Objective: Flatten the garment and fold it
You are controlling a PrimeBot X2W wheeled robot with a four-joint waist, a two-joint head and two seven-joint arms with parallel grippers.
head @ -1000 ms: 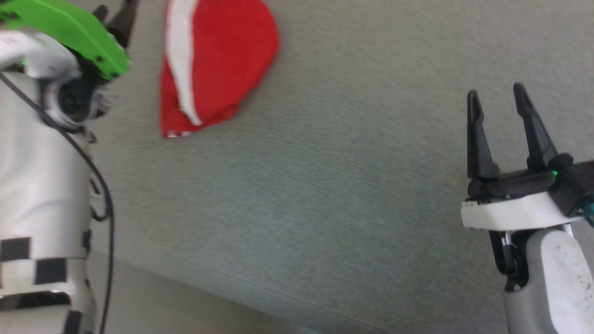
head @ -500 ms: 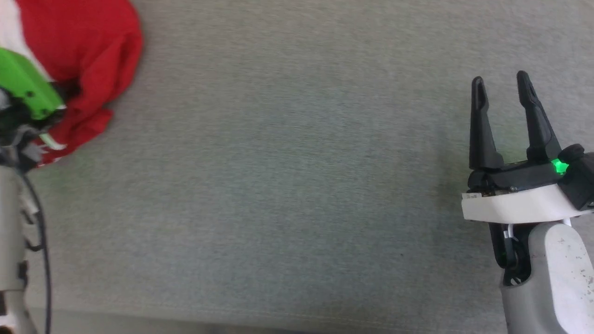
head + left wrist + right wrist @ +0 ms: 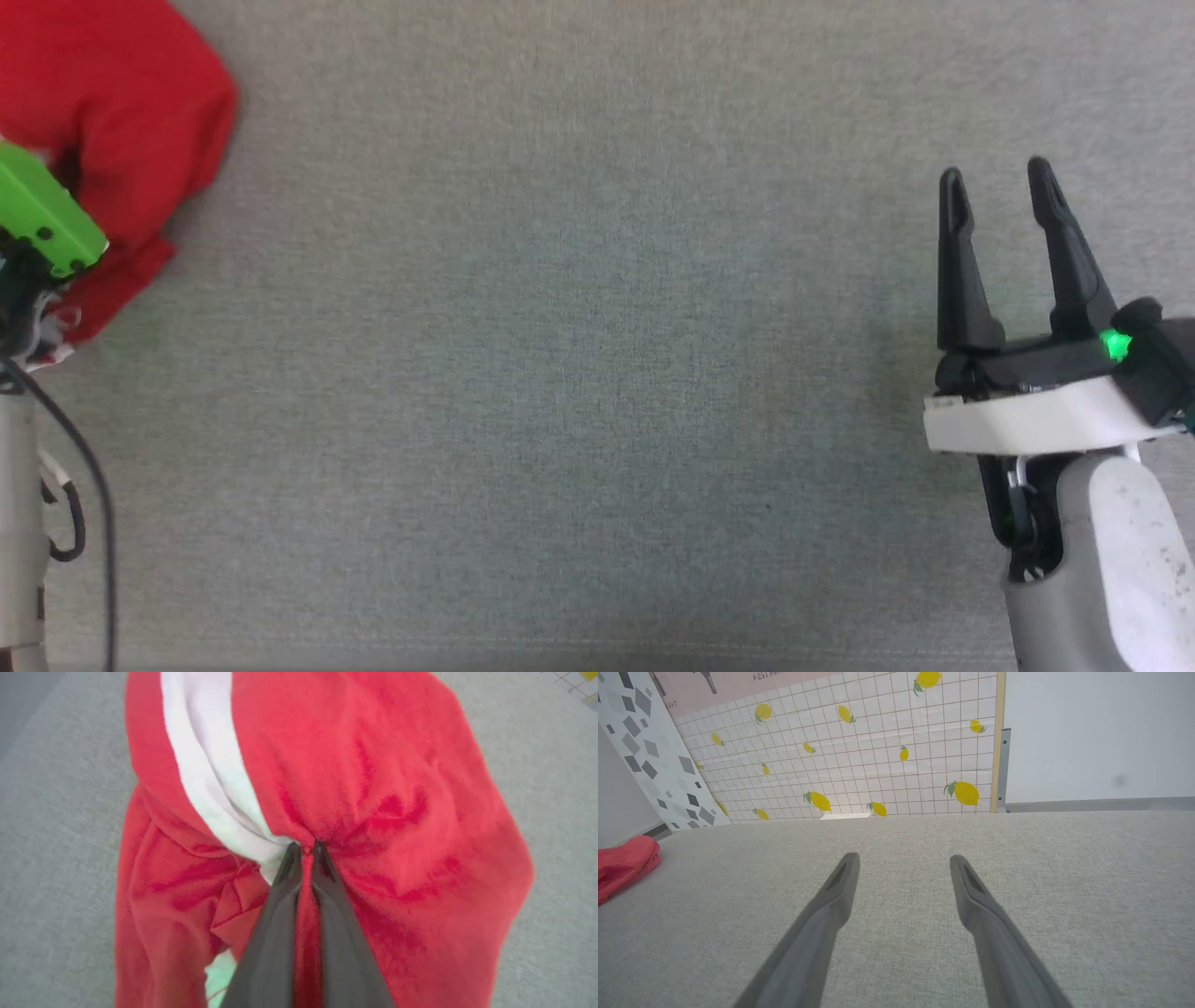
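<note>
Left claw [image 3: 306, 849] was shut on a pinch of the red garment [image 3: 397, 788], a crumpled heap at the upper left of the head view on the bench [image 3: 560, 373]. Right claw [image 3: 994, 173] sat open and empty at the right. Nothing looked flat or folded yet, so almost all the job was left.

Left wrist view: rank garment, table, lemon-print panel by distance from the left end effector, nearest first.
1. garment, pinched in the shut left end effector, centre.
2. table, bare grey either side of the cloth.
3. lemon-print panel, top-right corner, past the table.
</note>
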